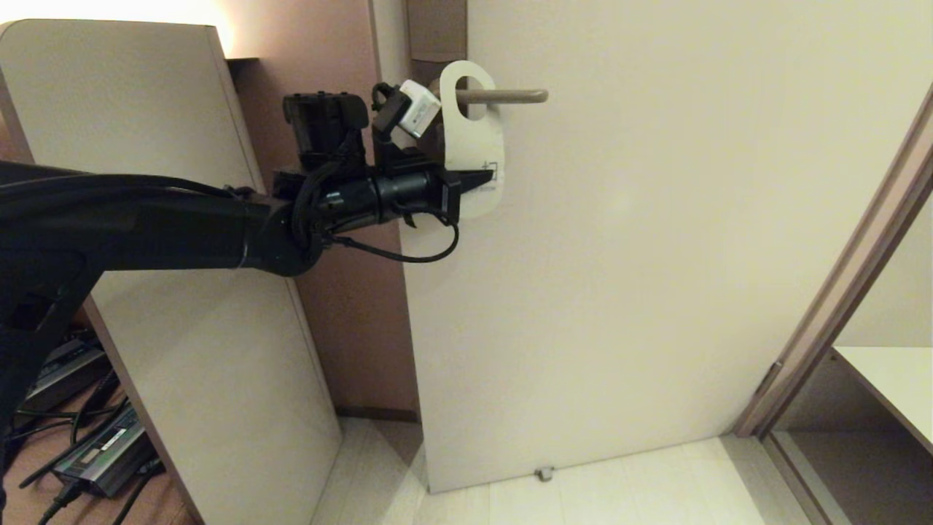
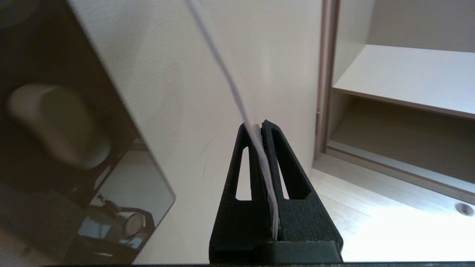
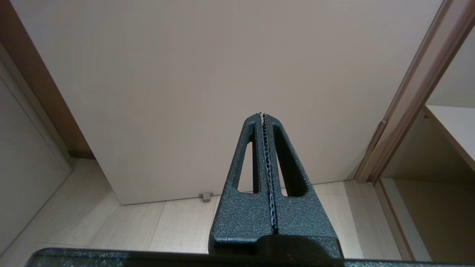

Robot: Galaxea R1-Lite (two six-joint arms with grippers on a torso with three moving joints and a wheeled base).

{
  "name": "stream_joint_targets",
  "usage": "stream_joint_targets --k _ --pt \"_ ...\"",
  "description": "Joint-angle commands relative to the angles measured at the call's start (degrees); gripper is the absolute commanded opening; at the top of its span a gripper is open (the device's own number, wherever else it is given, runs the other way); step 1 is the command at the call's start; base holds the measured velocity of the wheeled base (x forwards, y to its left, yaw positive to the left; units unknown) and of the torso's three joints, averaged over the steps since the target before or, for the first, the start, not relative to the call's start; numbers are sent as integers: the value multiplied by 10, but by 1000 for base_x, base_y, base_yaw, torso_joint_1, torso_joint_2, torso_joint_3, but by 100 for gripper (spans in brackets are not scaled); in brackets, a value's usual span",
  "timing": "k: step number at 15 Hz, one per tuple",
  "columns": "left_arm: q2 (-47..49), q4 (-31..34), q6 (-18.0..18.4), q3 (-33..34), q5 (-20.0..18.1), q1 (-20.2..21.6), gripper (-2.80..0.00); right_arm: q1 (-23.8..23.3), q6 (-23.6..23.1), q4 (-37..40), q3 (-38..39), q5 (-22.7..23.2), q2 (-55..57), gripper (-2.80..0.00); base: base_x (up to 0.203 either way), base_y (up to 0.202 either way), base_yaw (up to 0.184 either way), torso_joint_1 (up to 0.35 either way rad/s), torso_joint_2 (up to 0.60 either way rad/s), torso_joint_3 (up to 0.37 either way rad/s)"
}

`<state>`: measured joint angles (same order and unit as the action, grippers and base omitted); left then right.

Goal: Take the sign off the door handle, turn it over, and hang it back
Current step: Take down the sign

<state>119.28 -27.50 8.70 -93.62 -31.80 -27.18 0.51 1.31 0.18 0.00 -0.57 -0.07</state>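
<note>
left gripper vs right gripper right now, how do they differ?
The left gripper is shut on the sign, which hangs on the door handle; the right gripper is shut on nothing. The left is raised to the handle; the right is out of the head view, facing the lower door. Both are black and closed.

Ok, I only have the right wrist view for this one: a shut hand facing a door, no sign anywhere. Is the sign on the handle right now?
Observer: Yes. In the head view the sign hangs with the door handle passing through its hole.
Reviewer: Is anything holding it?
Observer: The left hand is shut on the sign's lower part. The left wrist view shows the card's thin edge pinched between the fingers.
Reviewer: Which face is out?
Observer: The white face is towards the head camera. Its print is too small to read.
</note>
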Motion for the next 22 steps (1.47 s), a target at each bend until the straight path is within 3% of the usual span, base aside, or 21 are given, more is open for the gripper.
stream_joint_targets --k 1,16,22 --pt "-1 -2 1 -2 16 -13 -280 0 0 0 0 0 1 -280 0 0 0 0 0 0" --pt "-9 1 10 -3 225 -74 -280 0 0 0 0 0 1 -280 0 0 0 0 0 0" --pt "0 -1 18 -7 284 -94 -280 0 0 0 0 0 1 -280 0 0 0 0 0 0"
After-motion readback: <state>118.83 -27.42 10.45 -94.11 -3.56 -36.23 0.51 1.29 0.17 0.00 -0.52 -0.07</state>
